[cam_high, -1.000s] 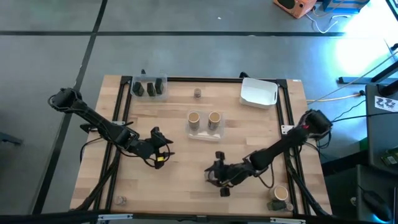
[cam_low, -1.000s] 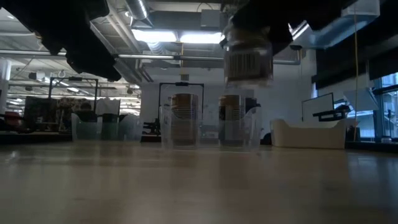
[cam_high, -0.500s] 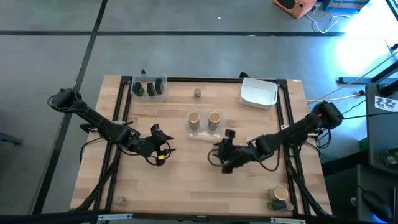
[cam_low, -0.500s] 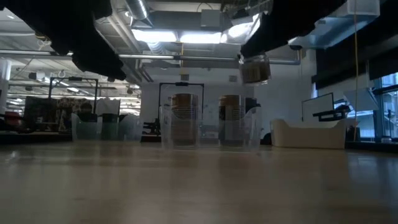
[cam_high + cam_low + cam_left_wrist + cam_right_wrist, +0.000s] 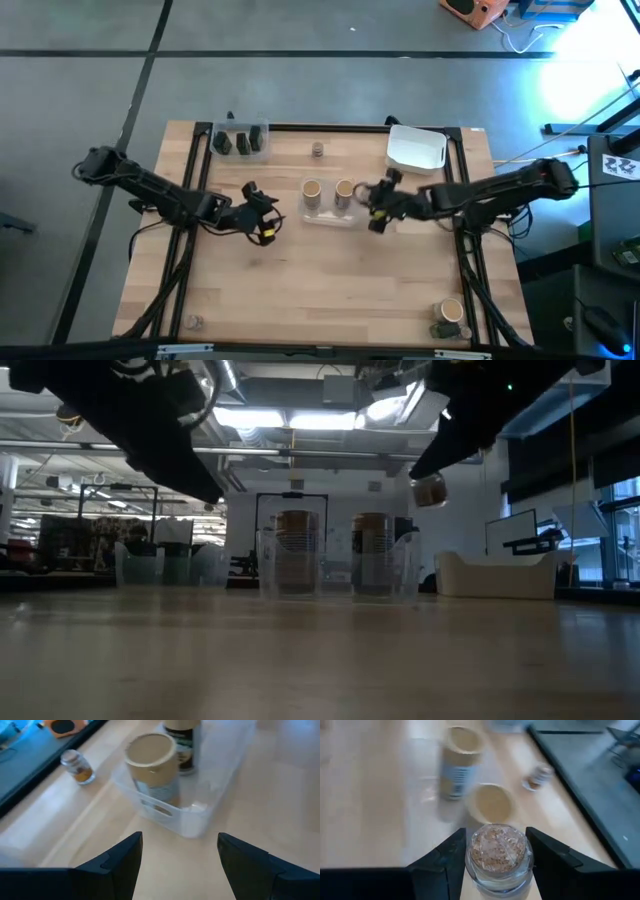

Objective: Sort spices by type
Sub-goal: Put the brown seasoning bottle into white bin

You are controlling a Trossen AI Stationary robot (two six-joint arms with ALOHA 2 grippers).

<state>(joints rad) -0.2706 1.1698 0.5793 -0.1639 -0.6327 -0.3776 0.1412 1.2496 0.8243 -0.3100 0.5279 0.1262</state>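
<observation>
the wooden table [image 5: 300, 290] fills the middle of the high view, and only that view shows its far corners: well behind the left gripper [image 5: 266, 215] a clear tub [image 5: 241, 140] holds dark blocky jars [image 5: 222, 145], and behind the right gripper [image 5: 374, 207] sits a white rectangular tub [image 5: 416, 148], with another tan cylinder [image 5: 450, 312] well away at the near right corner. the low view adds what the overhead one hides, that the right gripper carries its load clear of the tabletop, raised above the tub rim. a clear tray [image 5: 328, 212] lies between the two grippers, just beside the right one, and holds two tan round cylinders with pale tops [image 5: 312, 190] standing upright side by side; the left wrist view shows the same tray [image 5: 190, 815] straight ahead of the left gripper's fingers [image 5: 120, 860], which stand apart with nothing between them. the right wrist view alone shows the grip closely: the right gripper's fingers [image 5: 445, 865] clamp a small clear spice jar [image 5: 499, 855] filled with tan flakes, with the two cylinders ahead of it. a tiny round jar [image 5: 318, 149] stands alone beyond the tray, well apart from both grippers.
</observation>
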